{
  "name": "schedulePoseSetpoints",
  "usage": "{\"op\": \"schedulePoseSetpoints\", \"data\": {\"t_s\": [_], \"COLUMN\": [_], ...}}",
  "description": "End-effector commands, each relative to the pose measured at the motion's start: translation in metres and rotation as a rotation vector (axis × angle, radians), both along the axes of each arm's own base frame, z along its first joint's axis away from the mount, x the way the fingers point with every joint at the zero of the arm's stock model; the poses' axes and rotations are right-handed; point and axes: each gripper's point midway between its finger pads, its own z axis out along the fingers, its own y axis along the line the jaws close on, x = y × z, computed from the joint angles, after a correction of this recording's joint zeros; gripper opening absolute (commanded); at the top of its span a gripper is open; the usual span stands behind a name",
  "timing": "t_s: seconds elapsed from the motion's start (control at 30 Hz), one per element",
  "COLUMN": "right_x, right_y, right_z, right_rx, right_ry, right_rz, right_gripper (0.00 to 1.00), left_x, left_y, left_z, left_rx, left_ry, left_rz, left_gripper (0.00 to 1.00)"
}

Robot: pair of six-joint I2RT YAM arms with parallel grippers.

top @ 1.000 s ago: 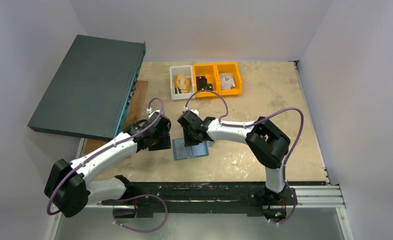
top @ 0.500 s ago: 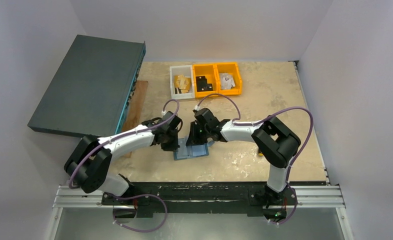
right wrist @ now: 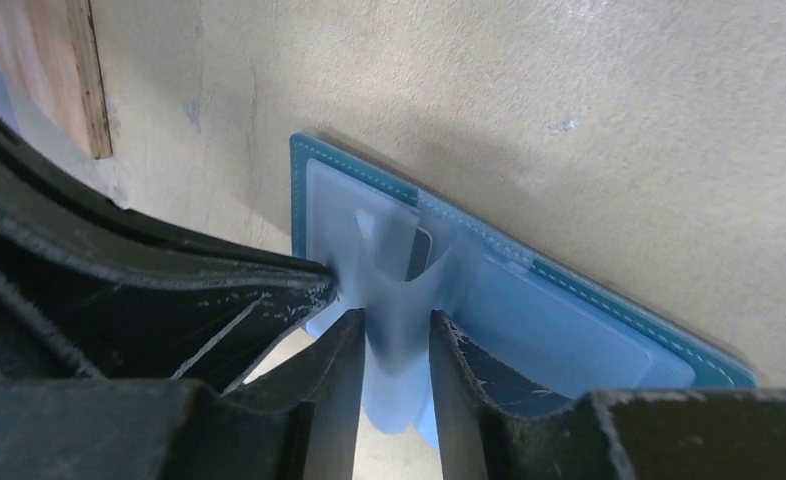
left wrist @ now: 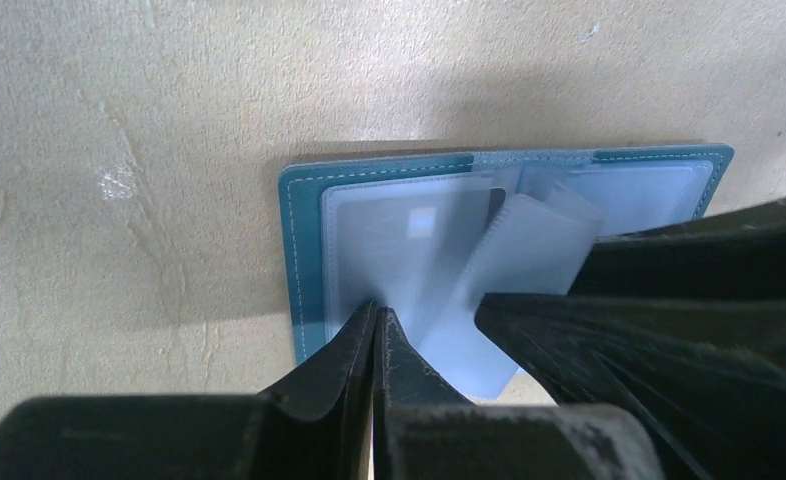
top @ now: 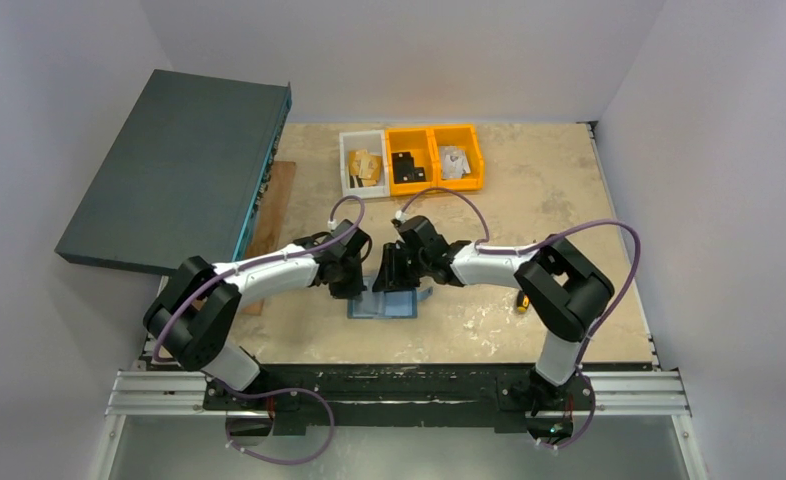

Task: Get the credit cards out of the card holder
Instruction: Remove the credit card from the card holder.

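Left arm swung in. Left gripper (left wrist: pixel 376 320) now pressed together, tips on left panel of card holder (left wrist: pixel 304 250), which lies open on table (left wrist: pixel 169 100). Right gripper (right wrist: pixel 394 325) straddles clear pocket leaf, raised at holder's middle; can't tell if clamped. Prob holder pinned, leaf being turned.

The card holder (left wrist: pixel 399 225) has a matt stitched teal cover and glossy translucent plastic pockets.

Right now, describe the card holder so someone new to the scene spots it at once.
On the beige table, look toward the near edge, straight down the view from the three bins. The card holder lies open there. It is the only light-blue thing on the tabletop: small, teal-edged, pale clear pockets inside, unlike the big dark box at left.
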Motion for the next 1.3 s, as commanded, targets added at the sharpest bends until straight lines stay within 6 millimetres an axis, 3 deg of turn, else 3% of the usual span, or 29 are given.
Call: {"op": "schedulePoseSetpoints", "data": {"t_s": [0.0,0.4,0.6,0.77,1.1,1.27], "right_x": [0.003,0.008,0.005,0.007,0.012,0.018], "right_y": [-0.014,-0.049,-0.057,-0.057,-0.063,-0.08], "right_z": [0.019,0.022,0.024,0.037,0.048,0.052], "right_rx": [-0.052,-0.208,-0.222,-0.208,-0.223,-0.259], "right_ry": [-0.061,-0.115,-0.118,-0.141,-0.156,-0.167], "right_rz": [-0.015,-0.079,-0.097,-0.109,-0.136,-0.189], "right_gripper": [0.31,0.33,0.32,0.31,0.31,0.31], "left_x": [0.005,0.006,0.007,0.009,0.015,0.014], "left_y": [0.003,-0.003,-0.006,-0.01,-0.039,-0.07], "left_z": [-0.004,-0.002,0.003,0.007,0.041,0.042], "left_rx": [0.033,0.014,0.001,-0.008,-0.078,-0.153], "left_ry": [-0.009,-0.005,-0.013,-0.017,-0.094,-0.079], "left_rz": [0.027,0.002,-0.006,-0.021,-0.106,-0.177], "left_gripper": [0.0,0.0,0.0,0.0,0.0,0.0]}}
